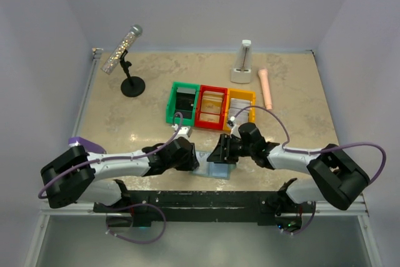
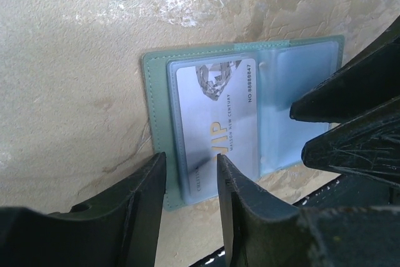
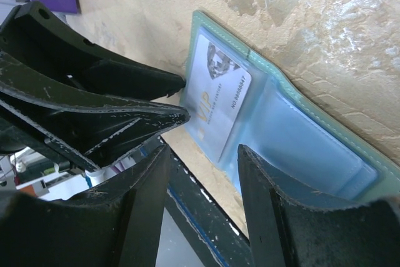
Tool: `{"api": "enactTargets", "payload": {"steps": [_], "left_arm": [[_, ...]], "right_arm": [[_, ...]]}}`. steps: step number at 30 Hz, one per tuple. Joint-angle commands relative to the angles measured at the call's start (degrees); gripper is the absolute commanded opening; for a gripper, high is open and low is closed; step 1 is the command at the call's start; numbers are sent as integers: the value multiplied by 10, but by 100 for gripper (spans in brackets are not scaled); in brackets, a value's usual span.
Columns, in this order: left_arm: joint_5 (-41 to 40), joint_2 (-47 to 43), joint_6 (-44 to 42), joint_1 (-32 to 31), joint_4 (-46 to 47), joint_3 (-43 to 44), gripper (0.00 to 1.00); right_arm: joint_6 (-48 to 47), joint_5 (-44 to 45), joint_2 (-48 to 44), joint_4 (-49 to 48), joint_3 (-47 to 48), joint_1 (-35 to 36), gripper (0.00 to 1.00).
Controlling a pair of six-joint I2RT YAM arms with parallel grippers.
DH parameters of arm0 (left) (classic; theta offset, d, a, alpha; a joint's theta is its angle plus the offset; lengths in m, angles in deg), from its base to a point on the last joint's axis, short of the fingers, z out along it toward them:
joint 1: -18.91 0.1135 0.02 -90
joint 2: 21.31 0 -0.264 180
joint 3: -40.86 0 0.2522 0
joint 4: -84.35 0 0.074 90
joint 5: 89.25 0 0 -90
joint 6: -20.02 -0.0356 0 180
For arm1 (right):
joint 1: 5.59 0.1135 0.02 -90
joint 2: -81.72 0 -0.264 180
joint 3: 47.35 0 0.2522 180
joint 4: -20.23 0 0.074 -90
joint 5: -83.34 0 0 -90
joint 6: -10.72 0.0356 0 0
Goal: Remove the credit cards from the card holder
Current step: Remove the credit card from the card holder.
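The card holder (image 2: 153, 98) lies open and flat at the table's near edge, grey-green rim around two pale blue panels; it also shows in the top view (image 1: 217, 171) and the right wrist view (image 3: 312, 139). One pale credit card (image 2: 215, 114) marked VIP sits in the left panel's pocket (image 3: 215, 89). The other panel looks clear. My left gripper (image 2: 190, 164) is open, its fingers straddling that card's near corner and the holder's edge. My right gripper (image 3: 205, 153) is open above the holder's middle, holding nothing. Both grippers (image 1: 199, 159) (image 1: 220, 152) crowd over the holder.
Green (image 1: 185, 103), red (image 1: 211, 107) and yellow (image 1: 240, 105) bins stand in a row just beyond. A microphone on a stand (image 1: 128, 60) is at the back left, a white metronome (image 1: 242, 62) and a pink tube (image 1: 266, 87) at the back right. A black rail (image 1: 206, 199) borders the near edge.
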Motion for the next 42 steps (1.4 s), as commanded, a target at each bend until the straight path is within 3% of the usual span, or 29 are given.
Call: {"api": "enactTargets", "payload": {"steps": [1,12,42], "left_arm": [[7,14,7,-1,25,-9,42],[17,26,27,-1,51,-27,34],[8,9,49,-1,50,-67,27]], "right_arm": [[1,-20,-5,-15,22,3,52],[10,-14,21,-25,21,13,52],[19,2,51,-47,-8,11,52]]}}
